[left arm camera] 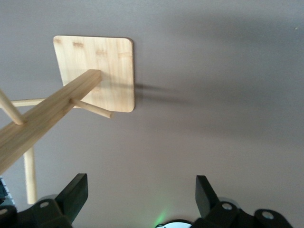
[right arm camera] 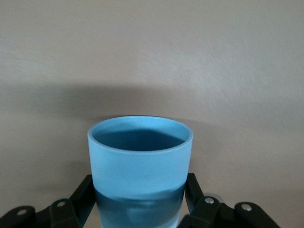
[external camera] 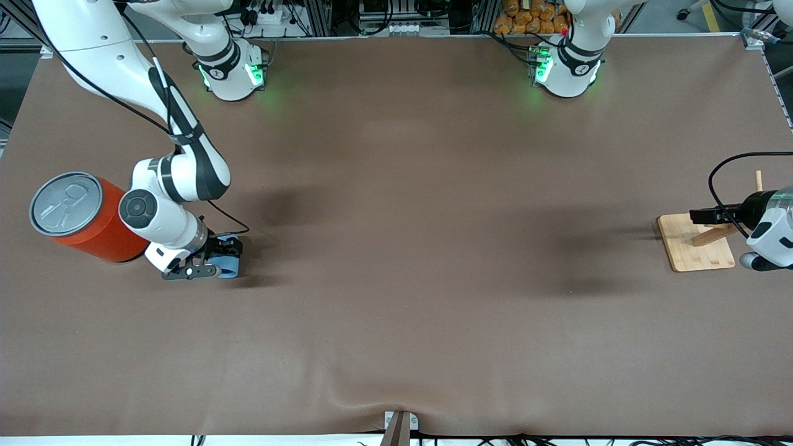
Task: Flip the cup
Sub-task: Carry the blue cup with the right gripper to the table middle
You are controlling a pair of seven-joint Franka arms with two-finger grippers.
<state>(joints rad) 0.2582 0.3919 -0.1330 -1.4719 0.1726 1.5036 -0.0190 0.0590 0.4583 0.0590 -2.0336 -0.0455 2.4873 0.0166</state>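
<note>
Right now I am seeing the right gripper (external camera: 217, 259) down low at the right arm's end of the table, with its two black fingers (right arm camera: 81, 195) pressing on either side of the cup (external camera: 230, 264). In the right wrist view the cup (right arm camera: 140, 166) is sitting between the pads, its rim showing as an open oval with the darker blue inside visible, and the fingers are gripping the lower part of its light-blue wall. In the front view most of the cup is hiding under the gripper, so I cannot tell whether it is touching the brown table (external camera: 396, 260) or hanging just above it. The orange can (external camera: 87, 218) is standing just beside the right arm's wrist, toward the table's edge, leaning its grey pull-tab lid toward the front camera. I am watching the left arm waiting at its own end of the table, with the left gripper (external camera: 703, 216) hanging over the wooden rack (external camera: 697, 243). In the left wrist view its fingers (left arm camera: 73, 195) are standing wide apart with nothing between them, and the rack's square bamboo base (left arm camera: 97, 66), its post and its pegs are lying below them.
</note>
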